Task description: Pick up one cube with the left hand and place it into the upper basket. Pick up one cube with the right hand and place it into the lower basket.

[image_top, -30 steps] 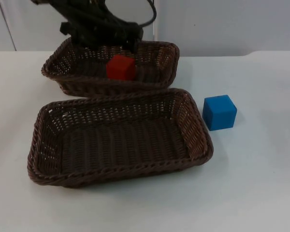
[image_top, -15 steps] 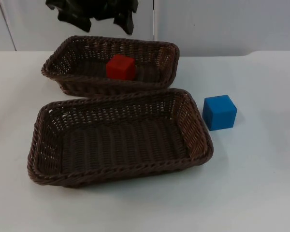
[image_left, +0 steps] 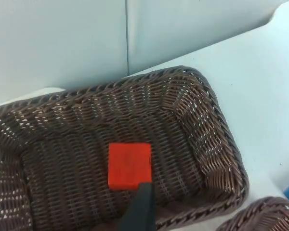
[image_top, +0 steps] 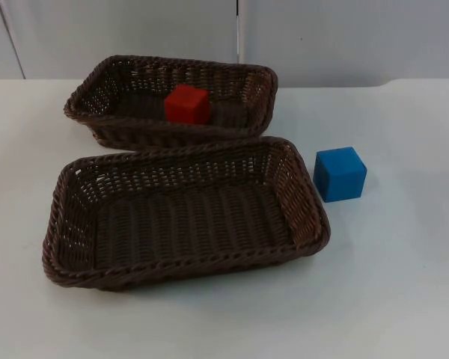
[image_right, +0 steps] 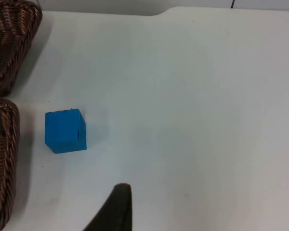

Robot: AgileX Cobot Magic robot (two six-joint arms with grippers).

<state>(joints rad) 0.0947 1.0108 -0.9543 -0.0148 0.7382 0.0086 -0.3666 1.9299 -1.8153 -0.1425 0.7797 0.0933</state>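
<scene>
Seen from the top view: two brown wicker baskets on a white table (image_top: 404, 284). Upper basket (image_top: 263, 84) lying nearer the grey partition wall (image_top: 344, 37), holding a red cube (image_top: 187, 104) on its floor, toward the middle. Lower basket (image_top: 63, 247) just in front of it, rims nearly touching, with nothing inside. Blue cube (image_top: 340, 173) resting on the bare table just beside the lower basket's right-hand rim, apart from it.

Seen from the left wrist view: looking down into the upper basket (image_left: 221, 144), the red cube (image_left: 129, 165) flat on the woven floor. One black fingertip of the left gripper (image_left: 140, 208) hovering above the basket, just short of the cube; cannot tell whether spread or closed. A bit of the lower basket's rim (image_left: 260, 215) visible beside it.

Seen from the right wrist view: the blue cube (image_right: 65, 130) standing on the table, close to the lower basket's edge (image_right: 4, 159), with the upper basket's corner (image_right: 14, 33) beyond. One black fingertip of the right gripper (image_right: 113, 211) raised over bare table, well apart from the cube; cannot tell its state either.
</scene>
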